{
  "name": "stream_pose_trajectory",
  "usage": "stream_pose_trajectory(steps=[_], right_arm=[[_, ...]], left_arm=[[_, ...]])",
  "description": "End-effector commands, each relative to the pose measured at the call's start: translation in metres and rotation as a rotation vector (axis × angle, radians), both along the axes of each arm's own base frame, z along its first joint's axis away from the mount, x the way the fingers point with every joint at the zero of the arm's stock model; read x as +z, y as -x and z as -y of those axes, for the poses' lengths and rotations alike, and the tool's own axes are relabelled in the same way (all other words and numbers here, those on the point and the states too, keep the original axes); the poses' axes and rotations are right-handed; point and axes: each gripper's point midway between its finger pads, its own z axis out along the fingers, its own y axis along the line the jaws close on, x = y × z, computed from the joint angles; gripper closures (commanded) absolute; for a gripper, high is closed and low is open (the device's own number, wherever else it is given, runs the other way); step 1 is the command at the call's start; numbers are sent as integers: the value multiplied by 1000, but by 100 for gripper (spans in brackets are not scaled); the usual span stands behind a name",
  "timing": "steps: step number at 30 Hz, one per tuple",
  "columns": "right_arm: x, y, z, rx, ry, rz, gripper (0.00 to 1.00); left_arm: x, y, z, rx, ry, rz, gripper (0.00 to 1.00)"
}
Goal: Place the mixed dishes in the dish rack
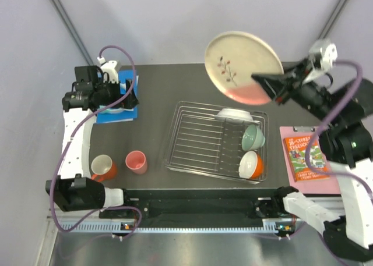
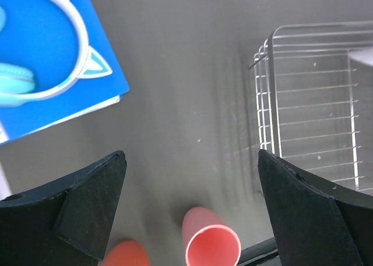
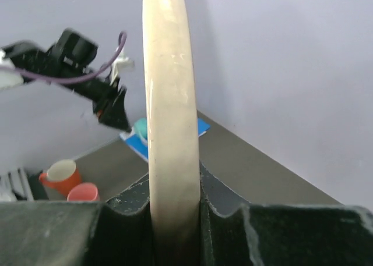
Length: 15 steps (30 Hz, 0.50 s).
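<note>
Right gripper (image 1: 263, 80) clamped on the rim of the pink-and-cream plate (image 1: 242, 65), one of two plates in the scene, holding it in the air beyond the far right corner of the dish rack (image 1: 192, 141). From above, the plate's decorated face tilts toward the camera, with its pink band at the fingers and its cream part reaching away to the far left. In the right wrist view the same plate (image 3: 169, 103) stands edge-on and upright, its rim running top to bottom between the gripper's (image 3: 175, 199) two pads.

One rack sits at the table's middle. It holds three pieces at its right end. The white plate (image 1: 234, 113) is at the far side, though its lean is hard to judge. The mint-green bowl (image 1: 253, 137) is just nearer. The orange bowl (image 1: 250, 164) is nearest the arms. Both bowls lie on their sides, insides turned toward the rack's left.

Two drinking vessels stand on the table left of the rack, mouths up. The pink cup (image 1: 136, 161) is nearer the rack. The orange mug (image 1: 103, 167) is just beside it.

Left gripper (image 1: 125, 94), jaws spread wide and holding nothing, hangs over the blue board (image 1: 113, 114) at the far left. A pair of white-and-teal headphones (image 2: 11, 77) lies on that board.

A book (image 1: 306, 158) lies on the right.
</note>
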Motion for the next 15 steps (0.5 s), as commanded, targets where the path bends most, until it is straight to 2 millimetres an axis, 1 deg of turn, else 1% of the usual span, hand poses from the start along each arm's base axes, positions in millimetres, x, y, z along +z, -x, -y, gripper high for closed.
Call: stream_pose_trajectory(steps=[1, 2, 4, 5, 6, 7, 8, 11, 13, 15], right_arm=[[-92, -13, 15, -129, 252, -87, 100], [-98, -4, 25, -166, 268, -94, 100], [-111, 2, 30, -176, 321, -84, 100], [-113, 6, 36, -201, 342, -77, 100], [-116, 10, 38, -203, 357, -72, 100], [-121, 12, 39, -201, 379, -79, 100], [-120, 16, 40, -201, 389, -63, 100], [-136, 21, 38, -175, 455, -72, 100], [-144, 21, 40, -178, 500, -85, 100], [-147, 23, 38, -166, 537, -71, 100]], left_arm=[[8, 18, -7, -13, -85, 60, 1], [6, 21, -8, -11, -90, 54, 1], [8, 25, -8, -11, -94, 55, 1], [7, 26, -8, -12, -95, 54, 1], [7, 28, -8, -11, -96, 52, 1], [6, 28, -9, -9, -96, 50, 1], [3, 30, -9, -6, -98, 42, 1], [-5, 32, -10, 1, -102, 21, 1], [-11, 34, -12, 8, -105, 2, 1], [-16, 35, -13, 14, -106, -10, 1]])
